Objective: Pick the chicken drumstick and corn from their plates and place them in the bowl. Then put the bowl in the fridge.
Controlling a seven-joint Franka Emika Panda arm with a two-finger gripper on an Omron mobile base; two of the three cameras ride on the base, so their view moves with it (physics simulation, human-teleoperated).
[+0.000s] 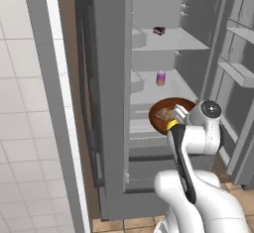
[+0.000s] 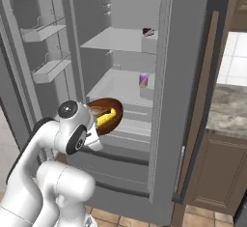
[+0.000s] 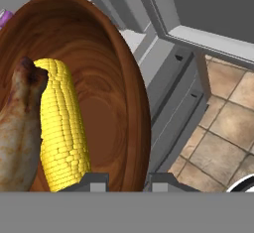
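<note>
While the tall grey steel-look fridge (image 1: 111,78) stands with its doors swung wide, the white arm's two-finger gripper (image 3: 128,181) is clamped on the near rim of the round, glossy, reddish-brown wooden bowl (image 3: 126,103), one tip inside the wall and one outside, as the hand view shows. That bowl (image 1: 166,109) hangs in the air just in front of the open compartment, level with the lower white shelves, partly hidden behind the wrist in the left base view and clearer in the right base view (image 2: 112,106). Inside it lie both foods, side by side and touching: the short bright yellow corn cob (image 3: 62,128) runs along the middle of the bowl, and the lumpy golden-brown chicken drumstick (image 3: 17,128) rests against the cob on the side away from the gripped rim. From the right base view the corn (image 2: 108,117) peeks over the bowl's edge. Deeper in the pale grey interior, a small purple-and-pink can (image 1: 160,78) stands upright on the middle shelf, and a small dark item (image 1: 158,30) sits on the shelf above; what it is cannot be made out. Brown floor tiles (image 3: 223,143) show below the fridge's lower drawers.
</note>
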